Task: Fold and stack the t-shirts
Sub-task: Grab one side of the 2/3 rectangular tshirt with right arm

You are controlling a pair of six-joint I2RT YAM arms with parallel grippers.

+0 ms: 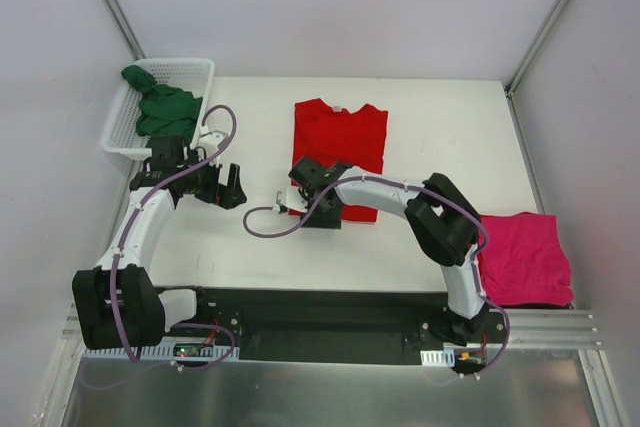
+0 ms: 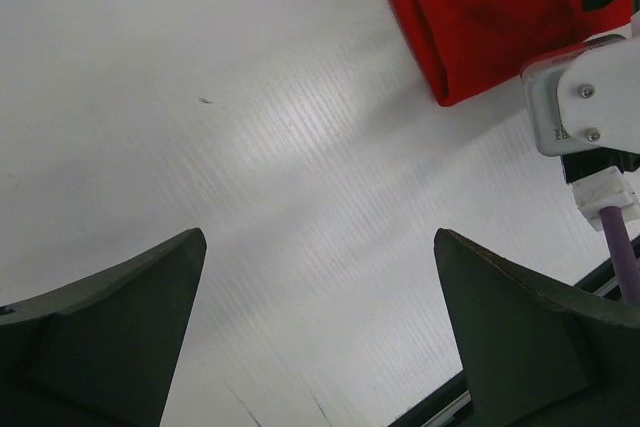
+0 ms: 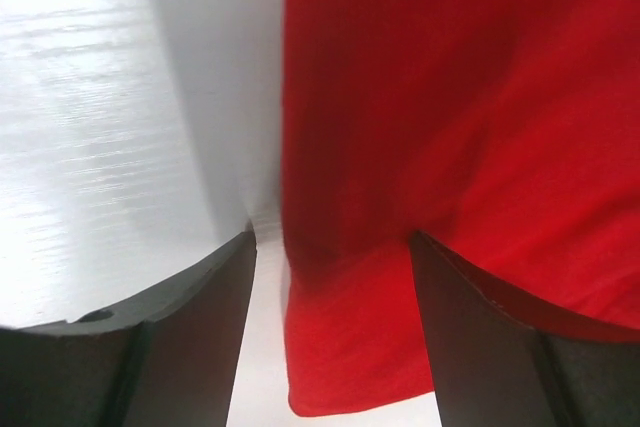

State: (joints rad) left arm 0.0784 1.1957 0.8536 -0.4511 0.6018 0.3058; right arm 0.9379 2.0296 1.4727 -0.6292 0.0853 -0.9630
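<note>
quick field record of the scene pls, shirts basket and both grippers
bright red cloth t-shirt: flat at centre of white table, collar at far side
magenta-pink cloth t-shirt: lying at table's right near edge
dark green cloth t-shirt: bunched in white plastic mesh basket
left gripper: open, over bare table
right gripper: open, jaws straddling red shirt's edge
stack: none yet
</note>
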